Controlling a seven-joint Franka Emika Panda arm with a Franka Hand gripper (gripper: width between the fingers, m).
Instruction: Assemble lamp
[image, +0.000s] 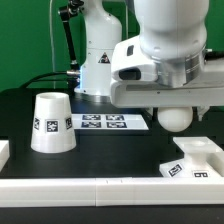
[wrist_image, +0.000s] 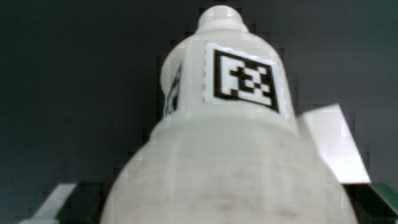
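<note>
you had the gripper (image: 176, 105) closed on the bulb (image: 177, 119). its fingers showed partly below the arm's (image: 170, 40) white housing in the exterior view, one on each side of the bulb. the round ball hung right below the hand, clear of the black table (image: 20, 108).

in the wrist view the bulb (wrist_image: 214, 140) filled most of the frame. it was broad and rounded close to the camera and narrowed to a blunt tip farther off. one black-and-white tag (wrist_image: 246, 78) on the narrow part faced the lens. a pale white shape (wrist_image: 331, 140) showed just past the bulb, too blurred for you to tell what it was.

the stepped square base (image: 196, 158) sat on the table toward the exterior view's right. in that picture it lay lower than the bulb and apart from it, with tags on its near face.

the shade (image: 52, 123) stood on its wide end, narrow end up, on the exterior view's left. it was well apart from both the bulb and the base, and its tags faced the camera.

the marker board (image: 105, 122) lay flat on the table between the shade and the bulb. a low white rail (image: 90, 186) ran along the near edge of the table, and the base sat just behind it.
</note>
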